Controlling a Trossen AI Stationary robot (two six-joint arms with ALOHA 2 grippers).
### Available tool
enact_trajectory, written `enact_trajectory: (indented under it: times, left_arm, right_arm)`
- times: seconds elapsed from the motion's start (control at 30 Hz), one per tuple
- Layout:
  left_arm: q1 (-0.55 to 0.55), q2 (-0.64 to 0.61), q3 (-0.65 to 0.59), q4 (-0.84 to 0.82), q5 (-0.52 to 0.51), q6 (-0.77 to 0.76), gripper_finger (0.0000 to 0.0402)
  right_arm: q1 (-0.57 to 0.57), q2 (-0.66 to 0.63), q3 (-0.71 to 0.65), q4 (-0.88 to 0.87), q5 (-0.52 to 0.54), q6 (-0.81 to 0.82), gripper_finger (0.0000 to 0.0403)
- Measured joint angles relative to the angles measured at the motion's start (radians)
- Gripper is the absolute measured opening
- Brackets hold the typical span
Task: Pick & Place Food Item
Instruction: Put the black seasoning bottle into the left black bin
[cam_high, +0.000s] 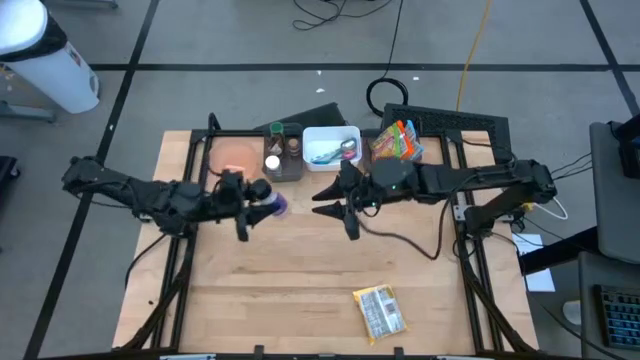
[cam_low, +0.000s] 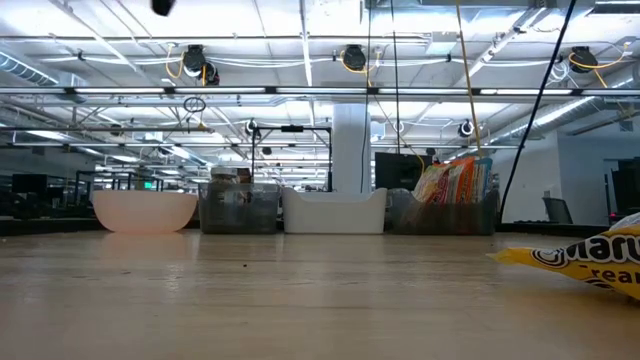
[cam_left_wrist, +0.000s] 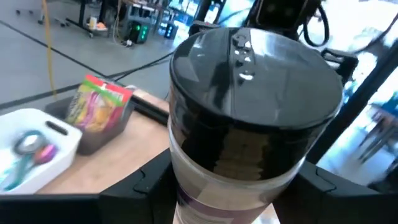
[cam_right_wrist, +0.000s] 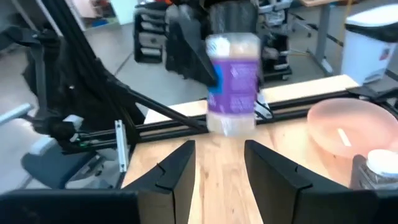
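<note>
A clear jar (cam_left_wrist: 249, 112) with a black lid and a purple label hangs above the table's middle, with my left gripper (cam_high: 255, 205) shut on it. The right wrist view shows the jar (cam_right_wrist: 231, 81) from the other side, lid uppermost. My right gripper (cam_high: 340, 203) hovers just right of the jar, pointing toward it. Its fingers (cam_right_wrist: 180, 171) stand open with nothing between them. My left gripper pinches the jar's clear body (cam_left_wrist: 183, 171) below the black lid, one finger (cam_left_wrist: 146, 183) on each side. The fingers reach in level from the table's left. The jar is lifted clear of the table, lid end up.
Along the far edge stand a pink bowl (cam_high: 235, 155), a dark bin of spice jars (cam_high: 285, 155), a white bin of utensils (cam_high: 330, 145) and a bin of snack bags (cam_high: 398, 142). A yellow snack packet (cam_high: 380, 310) lies near the front edge.
</note>
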Motion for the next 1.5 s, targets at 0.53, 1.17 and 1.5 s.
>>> enact_trajectory:
  times: [0.53,1.17,1.5]
  left_arm:
    - [0.128,0.314,0.297,-0.057,0.119,0.028,0.0211]
    - [0.317,0.370,0.526,-0.261,0.330,0.082,0.0211]
    - [0.345,0.391,0.525,-0.225,0.390,0.052,0.0211]
  right_arm:
    - [-0.252,-0.002,0.000,-0.006,-0.374,0.162,0.0255]
    - [-0.254,-0.003,-0.139,0.293,-0.333,0.190,0.0315]
    - [-0.253,-0.002,-0.158,0.311,-0.328,0.179,0.0313]
